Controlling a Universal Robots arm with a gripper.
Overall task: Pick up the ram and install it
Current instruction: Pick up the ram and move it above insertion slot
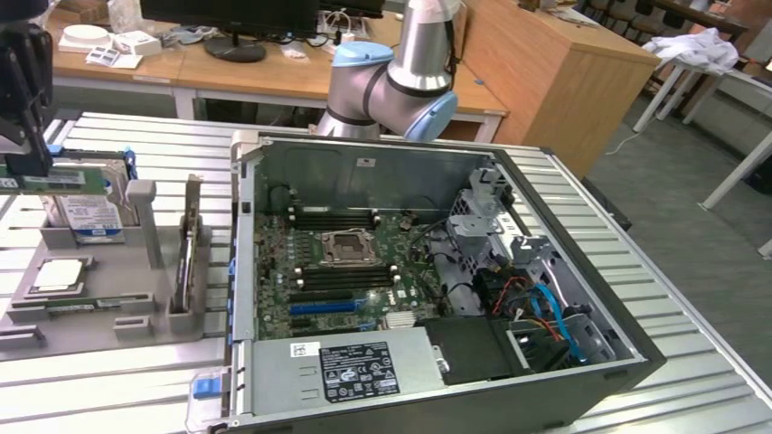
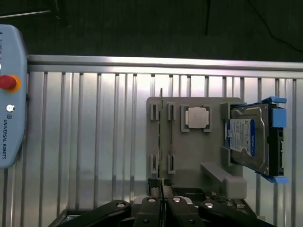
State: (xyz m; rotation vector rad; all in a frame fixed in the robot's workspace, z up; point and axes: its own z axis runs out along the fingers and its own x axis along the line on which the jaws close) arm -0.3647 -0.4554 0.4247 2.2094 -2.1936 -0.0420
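Observation:
The ram [image 1: 58,181] is a thin green stick hanging level under my black gripper [image 1: 27,161], high at the exterior view's left, in front of the hard drive. In the wrist view the ram [image 2: 161,142] shows edge-on as a thin line running out from between my fingers [image 2: 150,208], which are shut on it. It hangs above the grey holder [image 2: 189,156]. The open computer case [image 1: 627,353] lies to the exterior view's right, with black memory slots [image 1: 343,220] on either side of the processor socket [image 1: 347,246].
The grey holder [image 1: 108,325] carries a silver blue-labelled hard drive [image 1: 87,219] standing upright, a square processor chip [image 1: 61,276] and another green strip [image 1: 82,306] in a front slot. A teach pendant [image 2: 9,94] lies on the slatted metal table [image 2: 94,142]. The arm's base [image 1: 399,86] stands behind the case.

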